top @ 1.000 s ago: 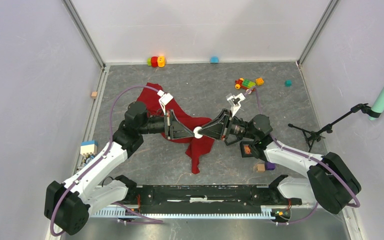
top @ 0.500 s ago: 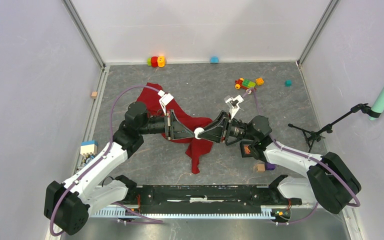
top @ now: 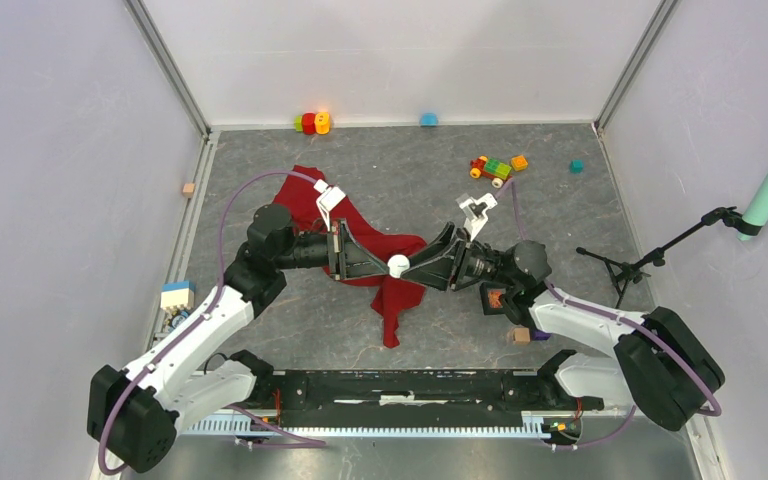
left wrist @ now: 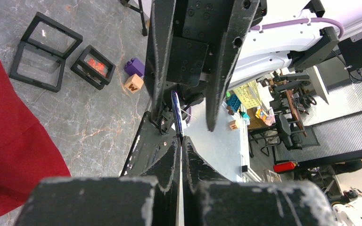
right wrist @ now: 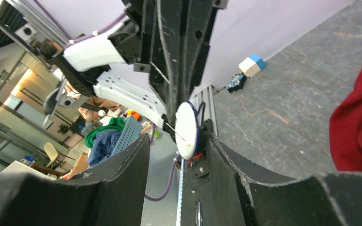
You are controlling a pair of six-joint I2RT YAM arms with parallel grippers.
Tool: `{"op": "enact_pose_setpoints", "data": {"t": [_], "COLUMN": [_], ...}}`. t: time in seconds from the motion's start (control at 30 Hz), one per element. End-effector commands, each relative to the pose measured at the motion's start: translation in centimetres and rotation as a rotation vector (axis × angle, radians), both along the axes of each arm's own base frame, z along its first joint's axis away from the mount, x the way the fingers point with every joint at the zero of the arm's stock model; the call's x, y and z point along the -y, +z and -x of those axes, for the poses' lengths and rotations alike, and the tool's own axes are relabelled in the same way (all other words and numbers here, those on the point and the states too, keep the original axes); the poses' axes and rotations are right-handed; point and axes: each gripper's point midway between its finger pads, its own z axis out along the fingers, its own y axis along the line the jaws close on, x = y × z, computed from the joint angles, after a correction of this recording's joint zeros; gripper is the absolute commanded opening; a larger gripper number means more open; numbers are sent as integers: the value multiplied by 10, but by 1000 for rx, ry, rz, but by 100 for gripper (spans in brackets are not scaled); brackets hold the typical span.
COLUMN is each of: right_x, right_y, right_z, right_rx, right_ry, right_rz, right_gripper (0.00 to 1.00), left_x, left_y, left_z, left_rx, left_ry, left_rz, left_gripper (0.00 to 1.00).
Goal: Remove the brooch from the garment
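Note:
The brooch point(top: 397, 265), a small white disc, hangs in the air above the deep-red garment point(top: 360, 238) that lies crumpled mid-table. My left gripper point(top: 388, 266) is shut on it. From the left wrist, the brooch point(left wrist: 176, 117) shows as a thin edge running out of the shut left gripper point(left wrist: 181, 141). My right gripper point(top: 409, 266) faces it from the right, open. In the right wrist view the brooch point(right wrist: 187, 129) sits in the gap of the right gripper point(right wrist: 176, 141), its pin bare and no fabric on it. The garment point(right wrist: 358, 127) lies to one side there.
Toy bricks lie along the back wall point(top: 311, 122) and a toy car point(top: 493, 167) at back right. Small black frames point(top: 495, 298), a wooden block point(top: 521, 335) and a purple brick point(top: 540, 331) sit under the right arm. A blue-white box point(top: 176, 296) is at left, a stand point(top: 640, 262) at right.
The right gripper's jaws have spread apart around the brooch and the right arm has drawn back slightly to the right. The left gripper kept its hold and stayed put.

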Motion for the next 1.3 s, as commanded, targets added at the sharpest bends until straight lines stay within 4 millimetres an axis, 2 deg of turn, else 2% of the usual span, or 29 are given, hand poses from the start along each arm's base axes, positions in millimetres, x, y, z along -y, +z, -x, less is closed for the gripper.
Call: {"op": "enact_pose_setpoints", "data": {"t": [0.0, 0.13, 0.3, 0.53, 0.83, 0.97, 1.27], "right_x": [7, 8, 5, 1, -7, -5, -1], "right_y": [37, 41, 35, 30, 15, 21, 40], "right_z": [7, 8, 3, 0, -7, -4, 4], "right_rx": [48, 13, -23, -36, -35, -30, -32], "right_ry": [9, 28, 19, 19, 7, 12, 42], "right_rz": [-136, -168, -152, -116, -18, -43, -137], "right_gripper": [53, 45, 35, 29, 26, 38, 33], "left_x": [-1, -2, -3, -3, -3, -3, -3], "left_y": [17, 18, 19, 21, 22, 21, 18], "left_z": [9, 10, 13, 14, 14, 14, 12], "left_rx": [63, 74, 92, 108, 123, 122, 123], "left_ry": [-34, -36, -44, -45, -46, -46, -31], "left_rz": [41, 44, 48, 51, 51, 49, 35], "left_gripper": [2, 2, 2, 2, 2, 2, 2]}}
